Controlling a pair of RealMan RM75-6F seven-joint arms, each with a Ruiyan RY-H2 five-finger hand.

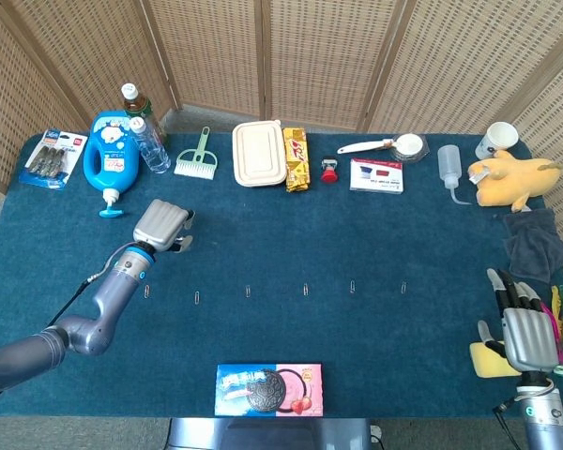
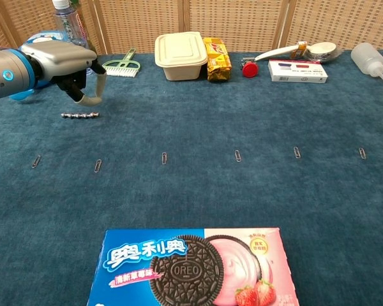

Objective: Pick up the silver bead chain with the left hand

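Left hand far left over the table, palm down, fingers curled downward and holding nothing, forearm running back toward the near left edge. Right hand near the right edge (head view only), back facing up, fingers stretched out and slightly apart, pointing away, holding nothing.

My left hand has a smooth, satin-grey metallic shell with pale matt fingertips, and just below it the silver bead chain lies as a short row of shiny metal balls on the table, which is covered in a fuzzy, matt dark-blue cloth. Small bright wire paper clips glint on that cloth, the cookie box at the near edge is glossy printed cardboard, the lidded container looks like matt cream plastic, and the screen behind is coarse woven cane in wooden frames
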